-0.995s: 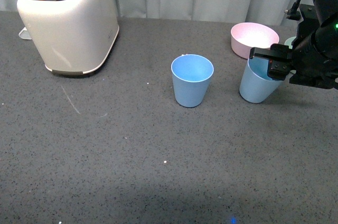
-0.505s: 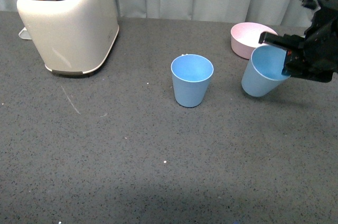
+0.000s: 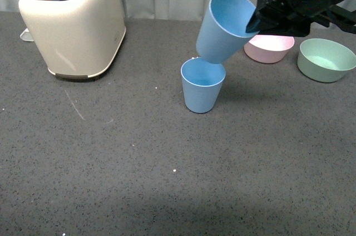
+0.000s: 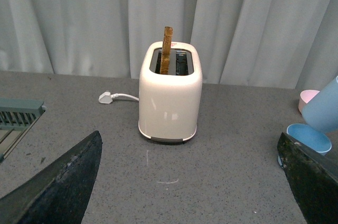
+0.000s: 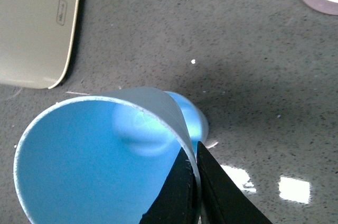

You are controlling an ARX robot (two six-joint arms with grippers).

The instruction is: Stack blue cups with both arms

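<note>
A: Change since prior entry?
B: Off counter (image 3: 139, 163), raised: carried cup (image 3: 225, 27), rim pinched between right fingers (image 5: 219, 195), tilted, base just over second cup (image 3: 202, 88) below them.
A: State of left fingers (image 4: 58, 187)?
B: Spread wide, empty. Nesting judged next.

I can read no text, brand, number or sign anywhere; the only marking is a small oblong label (image 5: 60, 11) on the side of the cream toaster (image 5: 31, 39), seen from the right wrist and too blurred to make out.
</note>
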